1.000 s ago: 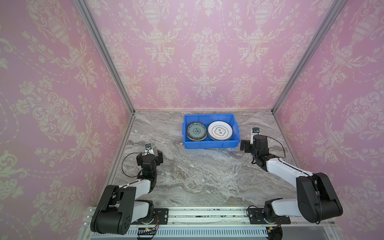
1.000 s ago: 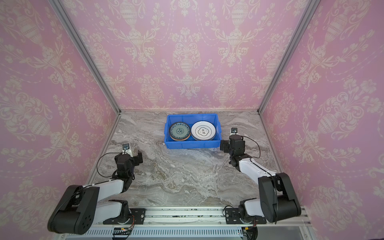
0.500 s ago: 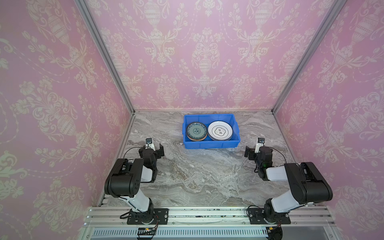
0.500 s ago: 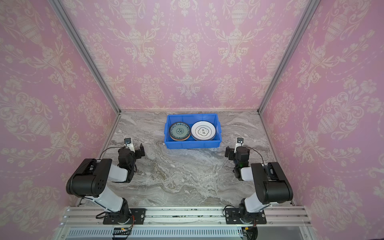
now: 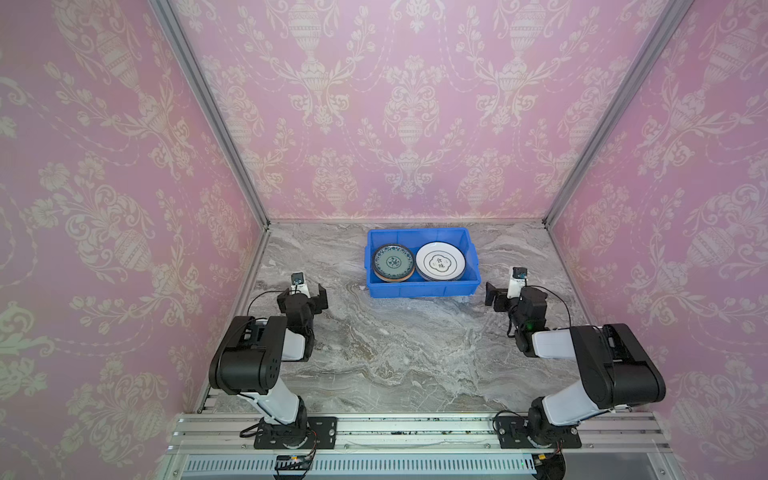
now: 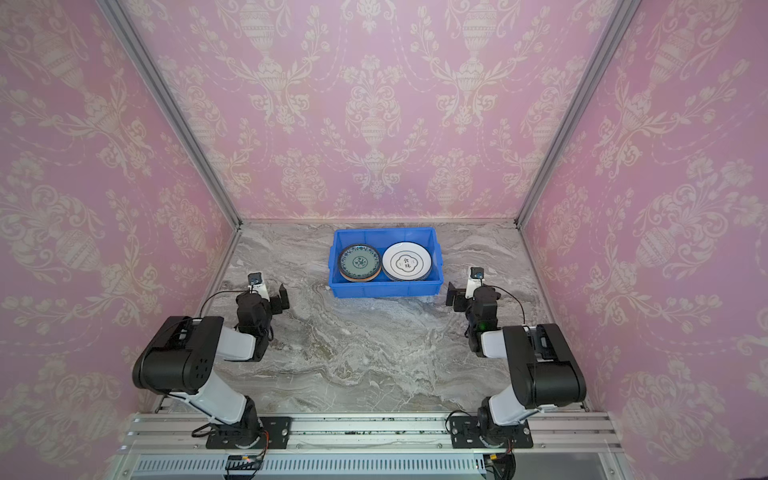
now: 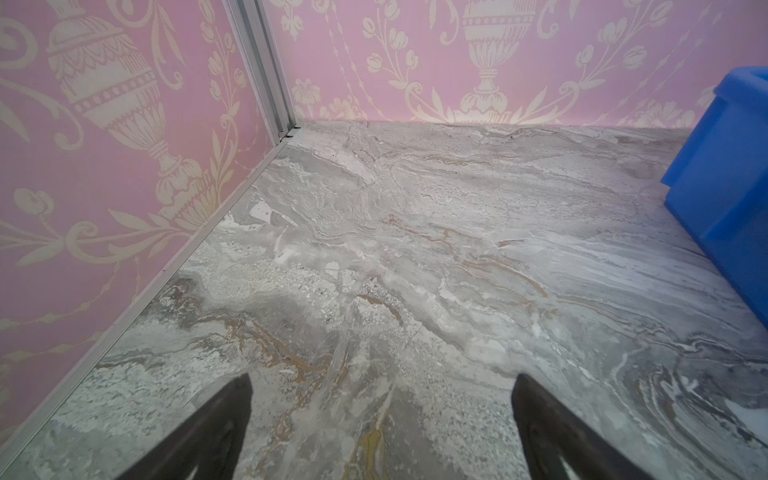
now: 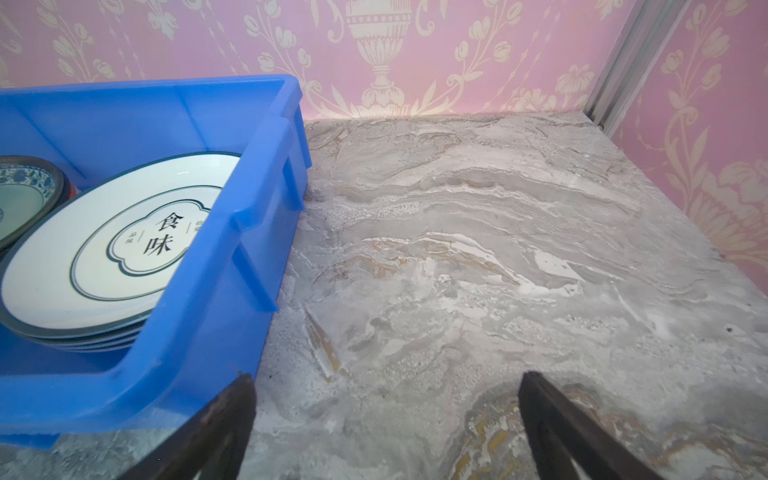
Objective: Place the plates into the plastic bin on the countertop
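Pink wallpapered walls [image 5: 411, 104] close in a grey marbled surface [image 5: 395, 357]. We see the blue plastic bin [image 5: 419, 291] standing on it, close to the back wall, in both top views [image 6: 386, 287].

The plates lie inside the bin in two stacks, side by side. A teal-patterned plate [image 5: 392, 262] tops the stack in the bin's left half and a white plate with Chinese characters [image 5: 440, 262] tops the stack in its right half. In the right wrist view we count several more rims under the white plate [image 8: 104, 257]. The teal-patterned plate [image 8: 20, 195] is cut off at the picture's edge, with an orange edge [image 8: 72, 189] beside it.

Left fingers [image 7: 208, 436]: spread wide with nothing between them, over bare surface in front of the bin and off to its left, well apart from it [image 5: 320, 294]. Only the bin's side wall [image 7: 723, 166] shows in the left wrist view.

Right fingers [image 8: 561, 436]: spread wide with nothing between them, near the bin's front right corner [image 5: 492, 293]. In the wrist view one finger overlaps that corner, and we cannot tell whether it touches.
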You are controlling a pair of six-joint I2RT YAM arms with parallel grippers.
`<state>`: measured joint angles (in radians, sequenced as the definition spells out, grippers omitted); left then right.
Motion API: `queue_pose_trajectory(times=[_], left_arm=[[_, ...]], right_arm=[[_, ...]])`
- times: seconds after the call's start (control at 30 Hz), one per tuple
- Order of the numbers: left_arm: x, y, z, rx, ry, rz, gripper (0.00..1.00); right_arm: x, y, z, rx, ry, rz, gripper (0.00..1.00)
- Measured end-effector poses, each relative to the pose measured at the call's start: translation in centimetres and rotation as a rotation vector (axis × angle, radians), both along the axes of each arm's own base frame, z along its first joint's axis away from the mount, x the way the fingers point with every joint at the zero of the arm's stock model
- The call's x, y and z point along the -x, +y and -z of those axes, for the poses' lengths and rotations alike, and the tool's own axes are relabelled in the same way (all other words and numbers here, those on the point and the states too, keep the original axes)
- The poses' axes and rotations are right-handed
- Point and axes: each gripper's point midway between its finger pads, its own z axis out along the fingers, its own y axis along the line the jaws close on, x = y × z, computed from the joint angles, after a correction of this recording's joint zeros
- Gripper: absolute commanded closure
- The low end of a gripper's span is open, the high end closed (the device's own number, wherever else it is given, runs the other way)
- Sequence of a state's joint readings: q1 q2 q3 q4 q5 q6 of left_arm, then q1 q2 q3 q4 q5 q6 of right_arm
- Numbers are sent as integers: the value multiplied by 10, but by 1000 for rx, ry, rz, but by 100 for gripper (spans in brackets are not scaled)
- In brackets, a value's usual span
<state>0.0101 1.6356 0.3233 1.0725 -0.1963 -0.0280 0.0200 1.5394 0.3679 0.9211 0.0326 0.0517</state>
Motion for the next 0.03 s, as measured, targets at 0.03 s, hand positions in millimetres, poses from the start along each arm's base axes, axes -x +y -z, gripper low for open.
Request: queue_pose_trajectory(times=[0.03], left_arm=[[0, 0, 0, 0, 0, 0, 1]], right_arm=[[0, 1, 0, -1, 0, -4, 0]])
